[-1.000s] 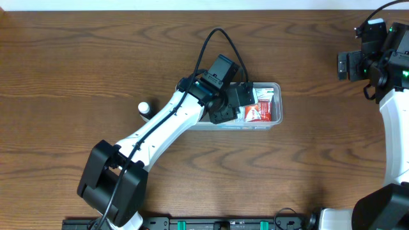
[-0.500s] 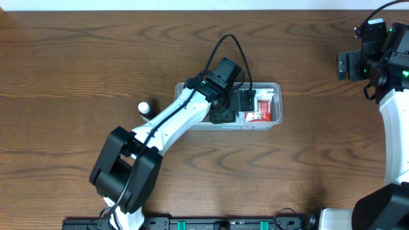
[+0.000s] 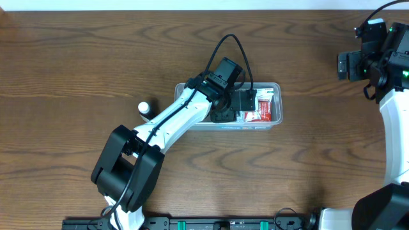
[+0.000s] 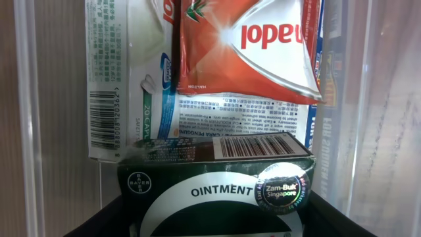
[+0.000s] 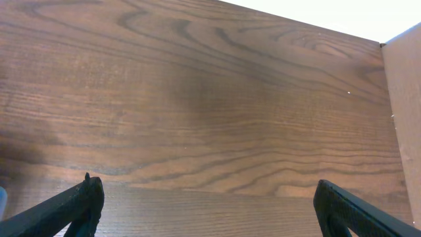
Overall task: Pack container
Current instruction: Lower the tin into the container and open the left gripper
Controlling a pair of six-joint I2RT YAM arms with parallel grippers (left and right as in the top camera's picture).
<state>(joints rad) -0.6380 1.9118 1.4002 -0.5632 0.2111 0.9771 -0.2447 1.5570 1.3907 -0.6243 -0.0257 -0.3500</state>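
The clear plastic container (image 3: 276, 102) sits at the table's middle; its walls also show in the left wrist view (image 4: 368, 99). My left gripper (image 3: 246, 101) reaches inside it, shut on a dark green ointment box (image 4: 217, 178) that sits low in the tub between the fingers (image 4: 210, 229). A red packet (image 4: 263, 46) and a white printed packet (image 4: 125, 79) lie in the container just beyond the box. The red packet also shows in the overhead view (image 3: 259, 115). My right gripper (image 3: 348, 66) is open and empty at the far right, with only bare table between its fingers (image 5: 210, 210).
A small bottle with a white cap (image 3: 144, 108) stands on the table left of the container, beside the left arm. The brown wooden table (image 3: 77, 57) surrounds everything. A light wall edge (image 5: 404, 99) shows to the right of the right wrist.
The left arm has moved a little further down and right into the container with the ointment box, then held still. The right arm has not moved.
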